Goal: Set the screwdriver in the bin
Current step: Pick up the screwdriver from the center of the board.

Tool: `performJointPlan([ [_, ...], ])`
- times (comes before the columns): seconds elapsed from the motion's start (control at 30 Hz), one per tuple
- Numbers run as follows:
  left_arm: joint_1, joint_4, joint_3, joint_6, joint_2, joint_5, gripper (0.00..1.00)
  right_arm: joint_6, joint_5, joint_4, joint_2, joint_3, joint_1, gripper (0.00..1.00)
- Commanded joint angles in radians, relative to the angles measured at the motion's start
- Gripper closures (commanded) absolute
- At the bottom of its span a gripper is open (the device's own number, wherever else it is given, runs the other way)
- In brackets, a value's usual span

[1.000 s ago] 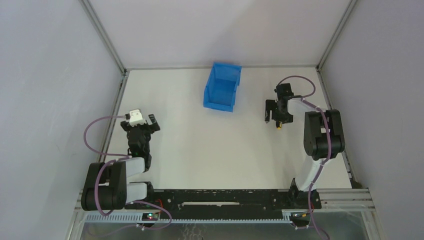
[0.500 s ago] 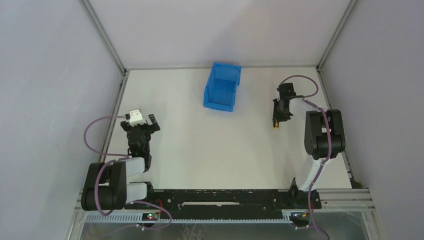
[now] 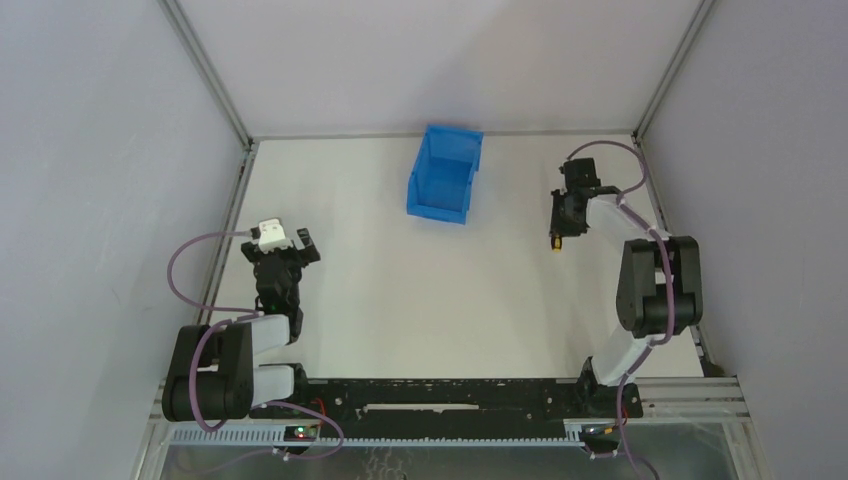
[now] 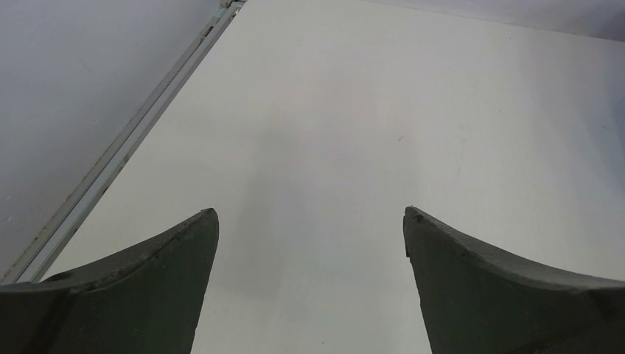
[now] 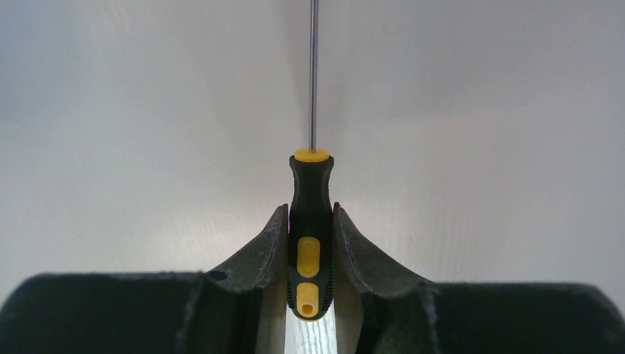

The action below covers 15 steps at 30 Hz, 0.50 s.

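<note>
Right pincer [image 5: 310, 214] is now clamped on the black-and-yellow handle of the screwdriver [image 5: 310, 184], whose thin shaft points straight out ahead of the fingers. A second ago the jaws stood apart over the tool near the right edge of the counter [image 3: 400, 290]. Since then they have come together on it, and the arm has drawn slightly toward the far right corner. Whether the tool has left the surface cannot be told. The grasp looks done, so what remains is the carry to the blue bin [image 3: 437, 210], well apart to the left by the far edge. Left pincer [image 4: 310, 214] hangs with jaws apart near the left edge, idle.
</note>
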Motion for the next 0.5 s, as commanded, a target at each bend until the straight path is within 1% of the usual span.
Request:
performJointPlan([
  [0.0,0.005,0.035,0.032,0.02,-0.006,-0.012,0.0,0.001,0.014,-0.061,-0.115,0.077,0.002,0.87],
  [0.23,0.004,0.035,0.032,0.02,-0.006,-0.013,0.0,-0.009,0.013,-0.184,-0.228,0.191,0.01,0.87],
  [0.47,0.005,0.035,0.031,0.02,-0.006,-0.012,0.0,-0.017,0.019,-0.355,-0.283,0.409,0.026,0.87],
])
